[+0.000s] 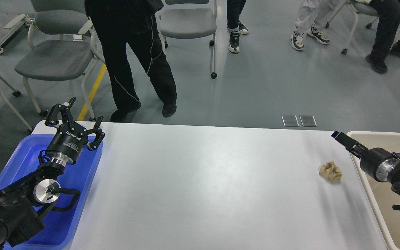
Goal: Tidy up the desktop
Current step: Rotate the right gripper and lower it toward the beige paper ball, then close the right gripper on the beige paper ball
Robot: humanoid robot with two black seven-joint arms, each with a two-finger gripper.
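The white desktop [203, 187] fills the middle of the head view. A crumpled tan paper ball [331, 171] lies on it near the right edge. My right gripper [342, 139] hovers over the desktop's right edge, just above and to the right of the ball, apart from it. It is turned side-on, so its two fingers cannot be told apart. My left gripper [76, 118] is open and empty, held above the far right corner of the blue tray [82, 184].
A beige bin [387, 136] stands against the desktop's right edge, under my right arm. The blue tray sits at the left edge, under my left arm. Beyond the far edge a person in black [130, 62] stands among grey chairs [54, 59].
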